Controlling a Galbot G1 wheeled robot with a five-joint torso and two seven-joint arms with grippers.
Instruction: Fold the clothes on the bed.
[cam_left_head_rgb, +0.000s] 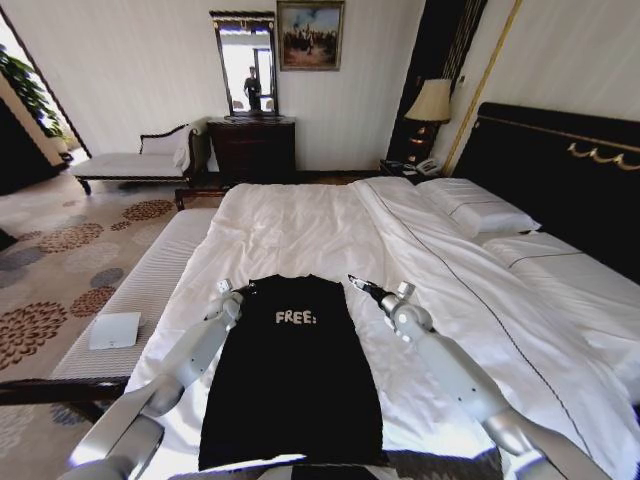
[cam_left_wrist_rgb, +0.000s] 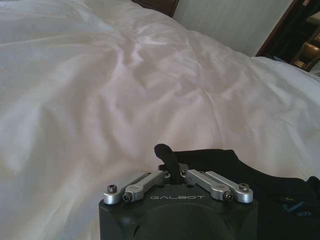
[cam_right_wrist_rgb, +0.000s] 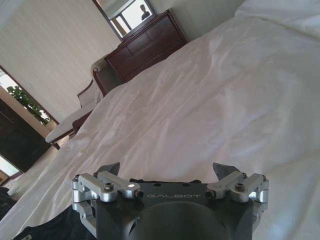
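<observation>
The clothes, a black T-shirt (cam_left_head_rgb: 290, 380) with white "FREE" lettering, lie flat as a narrow strip on the white bed (cam_left_head_rgb: 300, 225), collar end away from me. My left gripper (cam_left_head_rgb: 240, 291) sits at the shirt's far left corner. In the left wrist view the left gripper (cam_left_wrist_rgb: 170, 172) is shut on a raised pinch of the black T-shirt (cam_left_wrist_rgb: 235, 165). My right gripper (cam_left_head_rgb: 357, 284) is at the far right corner. In the right wrist view the right gripper (cam_right_wrist_rgb: 167, 170) stands open, fingers wide apart, with the black T-shirt (cam_right_wrist_rgb: 47, 231) just under it.
White pillows (cam_left_head_rgb: 478, 212) and a black headboard (cam_left_head_rgb: 560, 165) are at the right. A pale bench (cam_left_head_rgb: 150, 285) with a white pad (cam_left_head_rgb: 114, 330) runs along the bed's left end. A dark dresser (cam_left_head_rgb: 251, 148), a chaise (cam_left_head_rgb: 125, 163) and a lamp (cam_left_head_rgb: 431, 101) stand by the far wall.
</observation>
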